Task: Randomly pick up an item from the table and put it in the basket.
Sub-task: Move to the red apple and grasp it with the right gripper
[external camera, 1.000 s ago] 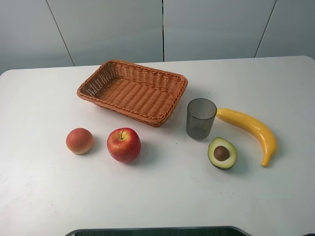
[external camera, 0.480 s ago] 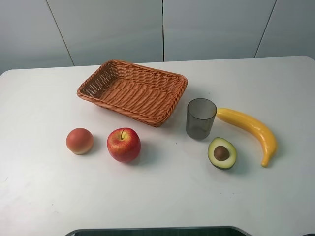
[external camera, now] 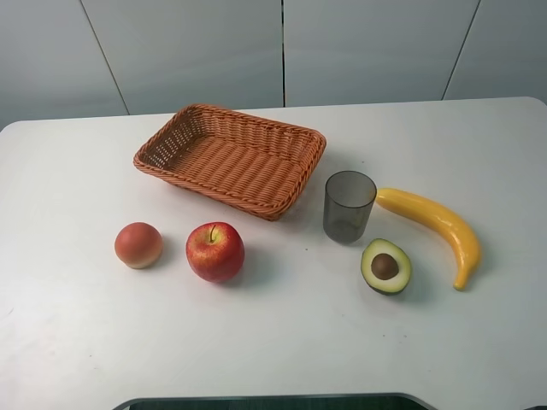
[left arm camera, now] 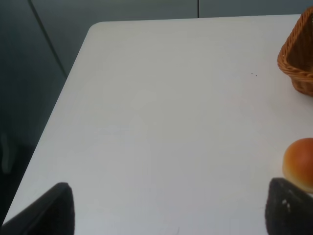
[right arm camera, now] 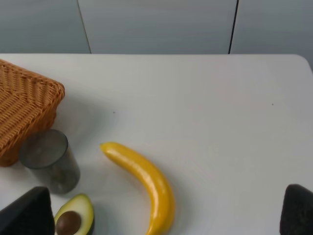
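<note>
The red apple (external camera: 215,252) stands on the white table (external camera: 282,342), left of centre and in front of the wicker basket (external camera: 229,191), which is empty. The basket's corner also shows in the left wrist view (left arm camera: 298,61) and in the right wrist view (right arm camera: 24,105). No arm shows in the exterior high view. My left gripper (left arm camera: 168,210) is open and empty above the table's left side, with the apple out of its view. My right gripper (right arm camera: 164,213) is open and empty above the right side.
An orange-pink peach (external camera: 138,245) lies left of the apple and shows in the left wrist view (left arm camera: 299,164). A grey cup (external camera: 349,206), a halved avocado (external camera: 386,266) and a yellow banana (external camera: 436,226) stand on the right.
</note>
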Motion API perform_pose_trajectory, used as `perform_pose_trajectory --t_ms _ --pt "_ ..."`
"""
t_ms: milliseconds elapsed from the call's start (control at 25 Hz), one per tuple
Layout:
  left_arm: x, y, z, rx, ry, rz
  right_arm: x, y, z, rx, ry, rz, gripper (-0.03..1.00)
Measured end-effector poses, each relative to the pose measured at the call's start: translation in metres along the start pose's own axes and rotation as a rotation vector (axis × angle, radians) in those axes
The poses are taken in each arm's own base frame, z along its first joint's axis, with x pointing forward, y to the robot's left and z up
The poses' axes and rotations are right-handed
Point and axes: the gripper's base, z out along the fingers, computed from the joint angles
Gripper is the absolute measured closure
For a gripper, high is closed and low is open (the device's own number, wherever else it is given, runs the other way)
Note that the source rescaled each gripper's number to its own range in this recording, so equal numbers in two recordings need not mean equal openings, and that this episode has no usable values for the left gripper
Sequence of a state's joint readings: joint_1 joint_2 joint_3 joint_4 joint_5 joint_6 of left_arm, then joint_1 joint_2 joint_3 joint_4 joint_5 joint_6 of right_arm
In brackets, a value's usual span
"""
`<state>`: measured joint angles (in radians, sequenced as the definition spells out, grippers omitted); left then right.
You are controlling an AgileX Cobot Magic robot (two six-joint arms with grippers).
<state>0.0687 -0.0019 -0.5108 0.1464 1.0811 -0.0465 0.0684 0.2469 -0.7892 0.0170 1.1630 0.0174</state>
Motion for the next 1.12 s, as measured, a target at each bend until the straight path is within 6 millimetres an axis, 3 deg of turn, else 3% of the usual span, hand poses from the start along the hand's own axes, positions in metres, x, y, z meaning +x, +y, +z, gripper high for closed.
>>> perform_pose_trajectory --t_ms 440,840,960,1120 --pt "0.0 0.0 0.0 0.0 0.0 -0.002 -0.006 0.007 0.01 -0.074 0.05 0.034 -0.03" --pt "0.0 0.0 0.0 0.0 0.0 -0.002 0.0 0.011 0.017 -0.153 0.102 0.029 -0.03" --pt "0.0 0.0 0.0 0.0 0.0 -0.002 -0.004 0.012 0.028 -0.151 0.16 0.033 -0.03" --pt "0.0 0.0 0.0 0.0 0.0 -0.002 -0.014 0.015 0.059 -0.162 0.314 0.047 -0.03"
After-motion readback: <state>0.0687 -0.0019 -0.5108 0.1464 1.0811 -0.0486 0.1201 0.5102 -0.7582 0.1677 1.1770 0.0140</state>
